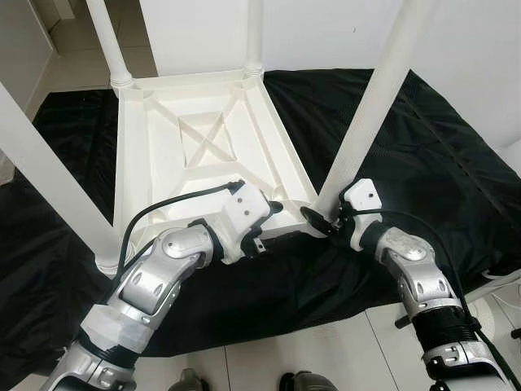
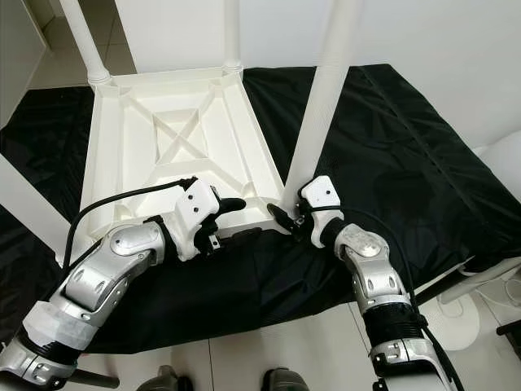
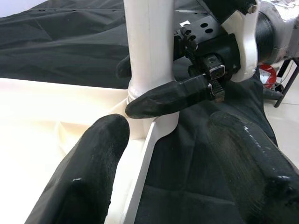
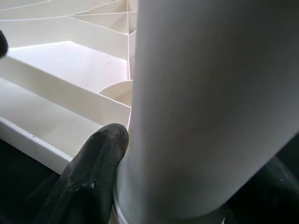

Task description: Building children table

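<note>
A white children's table [image 1: 203, 138] lies upside down on a black cloth, its ribbed underside facing up and its legs standing upward. My right gripper [image 1: 326, 214] is shut on the base of the near right leg [image 1: 374, 98], where it meets the table corner; one fingertip [image 4: 88, 177] presses on the leg [image 4: 205, 102]. My left gripper [image 1: 275, 221] is open at the table's near edge, just left of that corner. Its two fingers [image 3: 88, 172] stand wide apart astride the thin rim [image 3: 140, 172].
Three other white legs stand up: near left [image 1: 49, 171], far left [image 1: 110, 41] and far middle [image 1: 255, 32]. The black cloth [image 1: 423, 163] covers a raised work table above pale floor tiles. A round white stand base [image 2: 456, 314] sits on the floor at the right.
</note>
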Motion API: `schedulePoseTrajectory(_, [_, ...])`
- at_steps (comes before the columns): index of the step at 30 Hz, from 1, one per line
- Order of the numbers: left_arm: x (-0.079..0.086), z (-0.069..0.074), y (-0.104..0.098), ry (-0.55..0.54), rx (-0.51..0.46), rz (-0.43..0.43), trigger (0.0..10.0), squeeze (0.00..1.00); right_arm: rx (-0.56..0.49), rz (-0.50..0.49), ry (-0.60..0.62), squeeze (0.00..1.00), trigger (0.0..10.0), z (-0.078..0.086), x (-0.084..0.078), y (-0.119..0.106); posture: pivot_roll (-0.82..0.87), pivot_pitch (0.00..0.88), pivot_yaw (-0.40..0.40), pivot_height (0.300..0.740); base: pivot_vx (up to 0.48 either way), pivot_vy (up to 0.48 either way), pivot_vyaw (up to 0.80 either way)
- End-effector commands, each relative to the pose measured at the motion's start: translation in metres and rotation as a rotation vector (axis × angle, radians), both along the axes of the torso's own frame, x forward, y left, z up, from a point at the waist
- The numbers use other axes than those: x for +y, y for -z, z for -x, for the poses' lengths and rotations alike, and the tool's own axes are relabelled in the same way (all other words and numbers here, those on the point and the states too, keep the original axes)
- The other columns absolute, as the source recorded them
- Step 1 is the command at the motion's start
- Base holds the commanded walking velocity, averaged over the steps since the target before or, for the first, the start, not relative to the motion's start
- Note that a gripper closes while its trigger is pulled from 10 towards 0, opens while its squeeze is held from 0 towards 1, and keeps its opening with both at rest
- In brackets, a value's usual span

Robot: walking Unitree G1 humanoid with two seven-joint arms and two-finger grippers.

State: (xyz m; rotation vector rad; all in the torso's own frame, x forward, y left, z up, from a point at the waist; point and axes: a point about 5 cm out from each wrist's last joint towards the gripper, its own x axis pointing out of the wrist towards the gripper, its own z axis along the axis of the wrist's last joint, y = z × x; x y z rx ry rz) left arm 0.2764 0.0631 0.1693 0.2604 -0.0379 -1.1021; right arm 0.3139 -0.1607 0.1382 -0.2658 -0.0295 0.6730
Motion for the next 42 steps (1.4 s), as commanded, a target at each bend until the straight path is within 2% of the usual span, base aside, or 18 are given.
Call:
schedulePoseTrajectory(1, [0.000,0.003,0.001,0.034,0.015,-0.007,10.0,0.00,0.042,-0.019,0.011,0.00,10.0,0.004,0.002,0.009,-0.11,0.081,0.001,0.740,0.000,0.000,0.00])
schedulePoseTrajectory(5, [0.000,0.003,0.002,0.034,0.017,-0.008,10.0,0.00,0.036,-0.041,0.052,0.00,10.0,0.005,0.004,0.007,-0.11,0.083,0.001,0.740,0.000,0.000,0.00])
schedulePoseTrajectory(9, [0.000,0.004,0.003,0.036,0.020,-0.009,10.0,0.00,0.014,-0.092,0.186,0.00,10.0,0.008,0.012,0.006,-0.11,0.089,-0.002,0.740,0.000,0.000,0.00])
schedulePoseTrajectory(13, [0.000,0.004,0.002,0.034,0.020,-0.008,10.0,0.00,0.012,-0.113,0.226,0.00,10.0,0.011,0.015,0.007,-0.11,0.090,-0.004,0.740,0.000,0.000,0.00])
schedulePoseTrajectory(14, [0.000,0.004,0.002,0.033,0.020,-0.007,10.0,0.00,0.020,-0.148,0.299,0.00,10.0,0.013,0.018,0.008,-0.11,0.090,-0.004,0.740,0.000,0.000,0.00])
schedulePoseTrajectory(15, [0.000,0.004,0.002,0.032,0.021,-0.008,10.0,0.00,0.022,-0.191,0.427,0.00,10.0,0.017,0.021,0.009,-0.13,0.090,-0.005,0.740,0.000,0.000,0.00])
schedulePoseTrajectory(16, [0.000,0.004,0.003,0.032,0.021,-0.008,10.0,0.00,0.022,-0.198,0.455,0.00,10.0,0.018,0.021,0.009,-0.13,0.090,-0.005,0.740,0.000,0.000,0.00])
schedulePoseTrajectory(19, [0.000,0.004,0.003,0.032,0.021,-0.008,10.0,0.00,0.021,-0.199,0.463,0.00,10.0,0.018,0.021,0.009,-0.13,0.090,-0.005,0.740,0.000,0.000,0.00])
schedulePoseTrajectory(21, [-0.001,0.004,0.003,0.042,0.022,-0.009,10.0,0.00,0.027,-0.240,0.487,0.00,10.0,0.023,0.035,0.008,-0.14,0.089,0.012,0.740,0.000,0.000,0.00])
schedulePoseTrajectory(25, [-0.002,0.003,0.002,0.049,0.019,-0.012,10.0,0.00,0.031,-0.261,0.498,0.00,10.0,0.026,0.042,0.006,-0.14,0.089,0.014,0.740,0.000,0.000,0.00])
schedulePoseTrajectory(33, [-0.002,0.002,0.002,0.052,0.016,-0.016,10.0,0.00,0.017,-0.250,0.521,0.00,10.0,0.023,0.031,0.000,-0.12,0.086,0.016,0.740,0.000,0.000,0.00])
schedulePoseTrajectory(34, [-0.001,0.002,0.001,0.048,0.015,-0.016,10.0,0.00,0.013,-0.258,0.501,1.00,10.0,0.023,0.031,-0.002,-0.12,0.086,0.012,0.740,0.000,0.000,0.00])
schedulePoseTrajectory(38, [-0.001,0.002,0.001,0.044,0.015,-0.015,10.0,0.00,0.009,-0.270,0.479,1.00,10.0,0.023,0.030,-0.004,-0.12,0.084,0.009,0.740,0.000,0.000,0.00])
schedulePoseTrajectory(40, [0.001,0.003,0.002,0.038,0.016,-0.016,10.0,0.00,-0.001,-0.279,0.405,1.00,10.0,0.024,0.022,-0.010,-0.11,0.086,0.006,0.740,0.000,0.000,0.00])
schedulePoseTrajectory(41, [0.001,0.003,0.002,0.038,0.016,-0.016,10.0,0.00,-0.001,-0.279,0.405,1.00,10.0,0.024,0.022,-0.010,-0.11,0.086,0.006,0.740,0.000,0.000,0.00])
schedulePoseTrajectory(42, [0.002,0.003,0.002,0.036,0.017,-0.016,10.0,0.00,-0.007,-0.261,0.358,1.00,10.0,0.022,0.012,-0.014,-0.11,0.086,0.005,0.740,0.000,0.000,0.00])
